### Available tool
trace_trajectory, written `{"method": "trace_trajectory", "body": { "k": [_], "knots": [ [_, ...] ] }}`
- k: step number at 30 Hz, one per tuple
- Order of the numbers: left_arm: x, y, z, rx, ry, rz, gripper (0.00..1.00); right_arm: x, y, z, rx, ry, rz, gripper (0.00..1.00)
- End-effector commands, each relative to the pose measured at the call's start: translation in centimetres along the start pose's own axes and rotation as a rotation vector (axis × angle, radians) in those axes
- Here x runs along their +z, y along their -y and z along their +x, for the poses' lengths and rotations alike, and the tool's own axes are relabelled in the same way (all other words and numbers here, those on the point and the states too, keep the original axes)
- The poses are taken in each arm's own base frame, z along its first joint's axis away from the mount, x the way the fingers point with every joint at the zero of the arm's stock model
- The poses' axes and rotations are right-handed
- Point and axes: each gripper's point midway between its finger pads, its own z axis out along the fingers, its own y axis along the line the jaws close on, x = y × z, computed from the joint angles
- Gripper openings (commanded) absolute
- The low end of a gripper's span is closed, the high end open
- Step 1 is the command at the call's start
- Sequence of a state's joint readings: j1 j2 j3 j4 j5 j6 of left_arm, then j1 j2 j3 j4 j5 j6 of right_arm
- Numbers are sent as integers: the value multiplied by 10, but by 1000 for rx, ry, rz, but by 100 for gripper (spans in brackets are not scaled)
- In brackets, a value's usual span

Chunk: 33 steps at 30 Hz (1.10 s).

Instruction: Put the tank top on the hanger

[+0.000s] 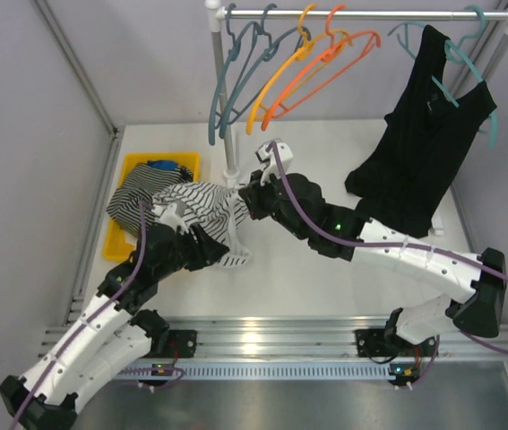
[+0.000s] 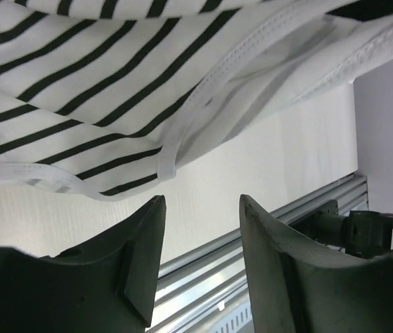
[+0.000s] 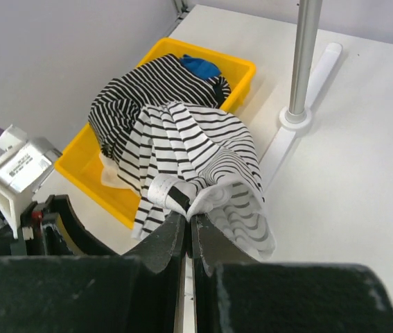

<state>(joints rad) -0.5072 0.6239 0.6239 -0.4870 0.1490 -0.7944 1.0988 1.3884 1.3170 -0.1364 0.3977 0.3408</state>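
Right hand pinches tank top; fabric half hides bin.

Overhead camera looks down across the white table from behind. Both wrist cameras press close, sharing the white black-striped tank top.

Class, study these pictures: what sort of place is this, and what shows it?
Probably a robotics lab cell: robot arms bolted to an aluminium rail, partition walls, a staged clothes rail.
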Motion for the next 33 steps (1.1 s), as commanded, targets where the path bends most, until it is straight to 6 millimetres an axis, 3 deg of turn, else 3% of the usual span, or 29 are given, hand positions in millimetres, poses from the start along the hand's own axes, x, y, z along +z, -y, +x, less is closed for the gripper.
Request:
{"method": "trace_trajectory", "body": {
  "k": [1, 5, 11, 23, 33],
  "knots": [
    [9, 4, -15, -38, 144, -28, 52, -13, 2, -47, 24, 98, 0, 0],
    [17, 6, 10, -30, 118, -33, 58, -16, 6, -49, 23, 99, 8, 0],
    [32, 7, 31, -14, 128, -71, 68, -22, 6, -52, 19, 94, -1, 0],
    [47, -21, 44, -91, 248, -288, 71, -36, 0, -50, 41, 68, -52, 0],
    [54, -15, 36, -102, 333, -289, 76, -49, -2, -52, 56, 65, -84, 0]
  ]
}}
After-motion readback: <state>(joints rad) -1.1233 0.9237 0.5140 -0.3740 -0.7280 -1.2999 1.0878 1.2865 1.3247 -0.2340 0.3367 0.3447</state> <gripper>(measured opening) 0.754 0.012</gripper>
